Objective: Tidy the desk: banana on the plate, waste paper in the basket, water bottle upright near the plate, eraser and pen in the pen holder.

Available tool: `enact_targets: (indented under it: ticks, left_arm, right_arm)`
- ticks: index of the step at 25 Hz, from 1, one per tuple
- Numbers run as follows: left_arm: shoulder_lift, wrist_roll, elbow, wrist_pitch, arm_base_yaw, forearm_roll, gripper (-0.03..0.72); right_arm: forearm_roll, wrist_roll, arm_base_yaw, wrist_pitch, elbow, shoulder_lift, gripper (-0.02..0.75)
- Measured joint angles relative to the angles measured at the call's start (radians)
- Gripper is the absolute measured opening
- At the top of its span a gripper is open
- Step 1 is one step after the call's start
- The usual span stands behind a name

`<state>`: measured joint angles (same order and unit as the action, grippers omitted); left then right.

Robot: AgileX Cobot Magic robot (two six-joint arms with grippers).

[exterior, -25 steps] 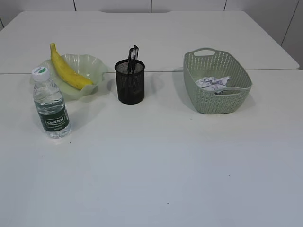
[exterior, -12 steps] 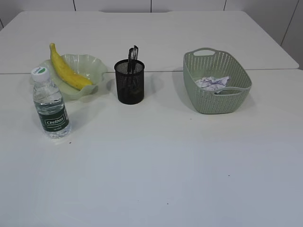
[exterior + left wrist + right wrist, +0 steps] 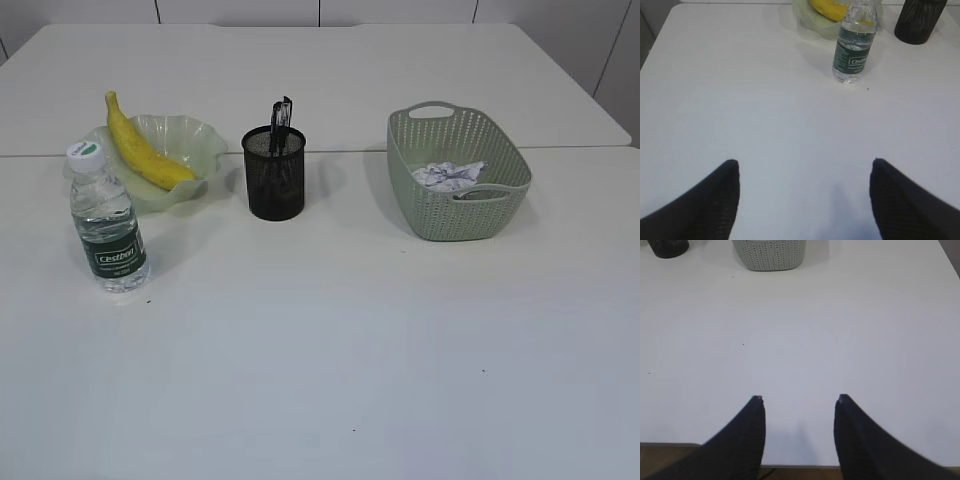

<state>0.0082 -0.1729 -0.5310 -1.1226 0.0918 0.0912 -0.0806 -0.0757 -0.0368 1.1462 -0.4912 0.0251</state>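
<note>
Both grippers: you have them parted and holding nothing, each over bare table.
Left gripper (image 3: 802, 200): your left wrist view shows its two dark fingers spread wide above the white table (image 3: 740, 100), well short of the water bottle.
Right gripper (image 3: 799, 437): fingers apart near the table's front edge, with the basket far ahead at the top of your right wrist view.
Banana (image 3: 143, 148): lying across the pale green plate (image 3: 190, 135) at the back left, stem end sticking out past the rim.
Water bottle (image 3: 105, 222): upright, cap on, just in front of the plate and slightly to its left.
Pen holder (image 3: 274, 172): black mesh cup standing between plate and basket, apart from both.
Pen (image 3: 281, 117): dark tops poke out above the holder's rim.
Eraser: you cannot make it out through the mesh.
Basket (image 3: 432, 200): green woven one on the right side.
Waste paper (image 3: 449, 175): crumpled white ball resting inside the basket.
</note>
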Motion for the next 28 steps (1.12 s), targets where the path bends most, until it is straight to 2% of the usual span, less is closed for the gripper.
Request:
enact_targets:
  ticks: [10, 13, 19, 28]
  left_arm:
    - [0.0, 0.0, 0.0, 0.002, -0.004, 0.0, 0.543]
    - [0.0, 0.0, 0.0, 0.002, -0.035, 0.0, 0.534]
    - [0.0, 0.0, 0.0, 0.002, -0.145, 0.0, 0.527]
    - [0.0, 0.035, 0.0, 0.002, -0.156, -0.028, 0.512]
  right_arm:
    - [0.0, 0.0, 0.008, -0.004, 0.0, -0.041, 0.344]
    - [-0.004, 0.0, 0.01, -0.004, 0.0, -0.041, 0.344]
    - [-0.006, 0.0, 0.01, -0.004, 0.0, -0.041, 0.344]
    - [-0.006, -0.004, 0.01, -0.004, 0.0, -0.041, 0.344]
